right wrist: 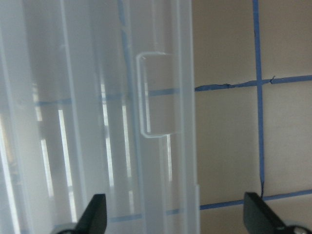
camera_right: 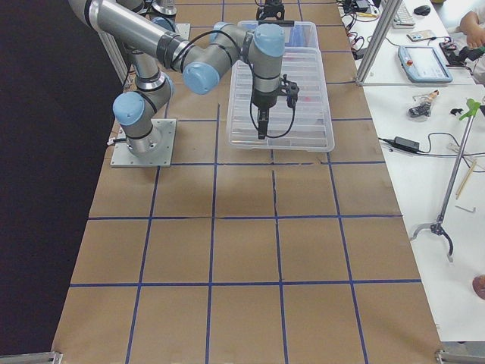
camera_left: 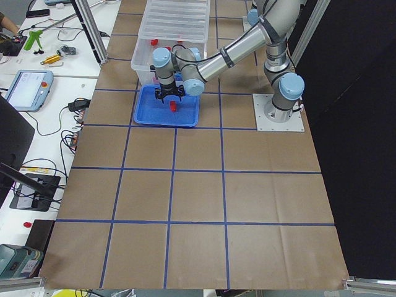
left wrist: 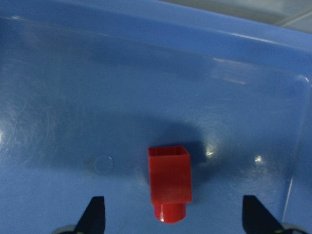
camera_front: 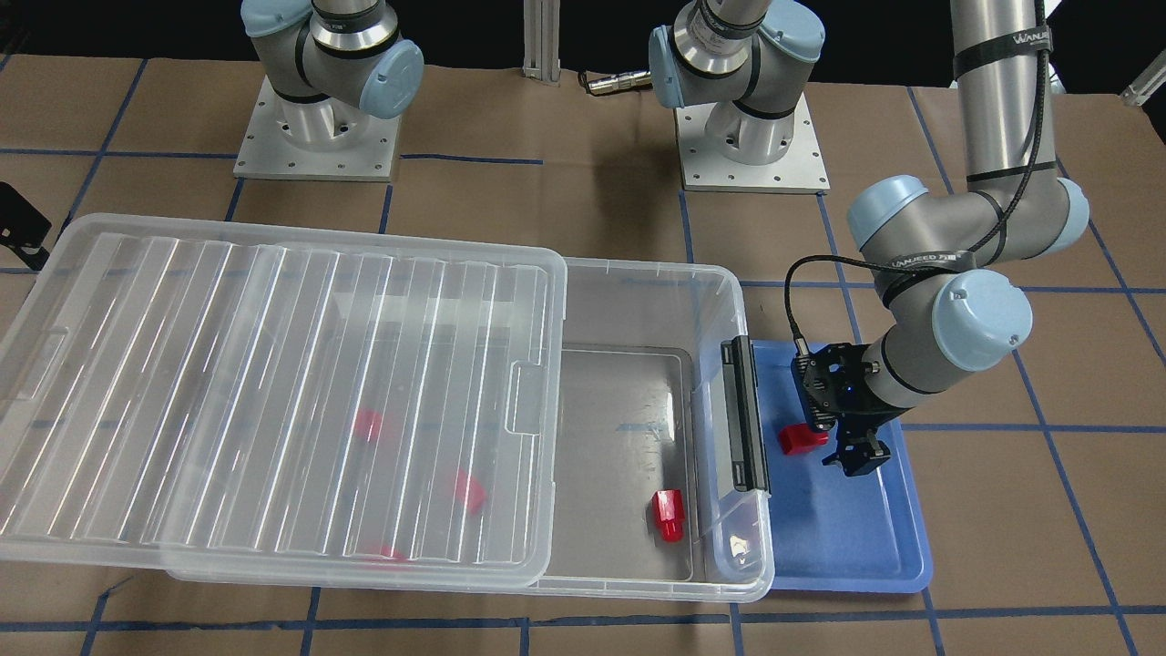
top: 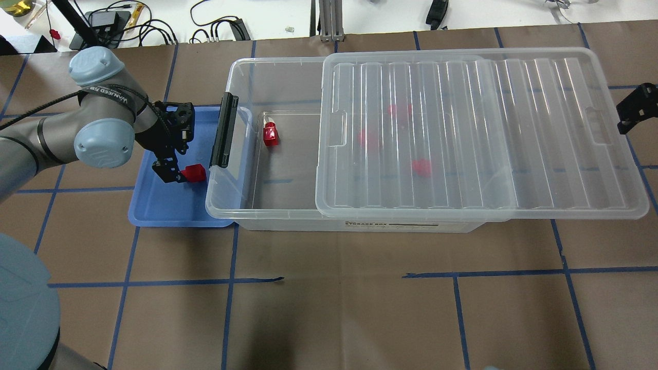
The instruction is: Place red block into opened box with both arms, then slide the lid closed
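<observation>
L hand [left wrist: 175, 219] wide open, low over block [left wrist: 169, 175] in tray [top: 154, 210], nothing gripped. Step: pick-up. Next, prob.: close on block, lift, carry right past latch [top: 224, 131] into box [top: 241, 67] open end. R hand [right wrist: 175, 214] wide open above lid [right wrist: 73, 122] right-end tab [right wrist: 156, 92].

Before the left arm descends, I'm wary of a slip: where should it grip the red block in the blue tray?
Take the red block by its wide square body, not the narrow round stub, coming from straight above. It lies flat on the blue tray, and the open left gripper brackets its two flat long sides.
</observation>
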Action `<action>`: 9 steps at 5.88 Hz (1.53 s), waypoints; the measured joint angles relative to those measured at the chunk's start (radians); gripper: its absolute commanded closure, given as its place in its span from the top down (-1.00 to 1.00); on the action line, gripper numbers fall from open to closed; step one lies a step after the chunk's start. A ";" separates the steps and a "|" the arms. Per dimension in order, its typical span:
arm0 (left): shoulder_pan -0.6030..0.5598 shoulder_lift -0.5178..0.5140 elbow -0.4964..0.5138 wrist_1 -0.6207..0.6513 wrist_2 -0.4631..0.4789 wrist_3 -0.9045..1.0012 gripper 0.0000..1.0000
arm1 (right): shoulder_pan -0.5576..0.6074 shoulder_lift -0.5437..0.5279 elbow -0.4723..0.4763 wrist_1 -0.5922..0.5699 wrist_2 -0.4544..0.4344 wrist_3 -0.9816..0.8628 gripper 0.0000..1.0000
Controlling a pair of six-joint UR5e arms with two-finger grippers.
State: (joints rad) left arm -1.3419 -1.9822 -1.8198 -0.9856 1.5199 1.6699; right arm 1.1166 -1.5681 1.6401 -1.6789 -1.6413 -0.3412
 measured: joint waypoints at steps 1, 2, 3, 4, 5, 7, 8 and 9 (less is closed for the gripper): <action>-0.004 -0.041 -0.009 0.037 -0.001 -0.003 0.53 | 0.103 0.014 -0.104 0.112 0.005 0.165 1.00; -0.007 -0.065 -0.010 0.050 -0.002 0.002 -0.45 | 0.212 0.031 -0.178 0.174 0.031 0.325 1.00; -0.008 -0.069 -0.004 0.053 -0.001 0.020 -0.76 | 0.309 0.040 -0.209 0.194 0.063 0.459 1.00; -0.010 -0.062 0.004 0.050 -0.001 0.034 -0.79 | 0.381 0.049 -0.218 0.199 0.079 0.542 1.00; -0.014 -0.036 0.011 0.041 -0.001 0.031 -0.79 | 0.420 0.057 -0.219 0.200 0.083 0.561 1.00; -0.020 0.079 0.077 -0.124 -0.015 -0.007 -0.79 | 0.430 0.070 -0.213 0.193 0.083 0.465 1.00; -0.022 0.132 0.150 -0.262 -0.051 -0.026 -0.79 | 0.429 0.073 -0.211 0.191 0.082 0.440 1.00; -0.038 0.162 0.210 -0.362 -0.101 -0.053 -0.87 | 0.428 0.073 -0.211 0.188 0.082 0.433 1.00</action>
State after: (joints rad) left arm -1.3804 -1.8201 -1.6100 -1.3473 1.4190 1.6174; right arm 1.5450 -1.4947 1.4294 -1.4906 -1.5592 0.0914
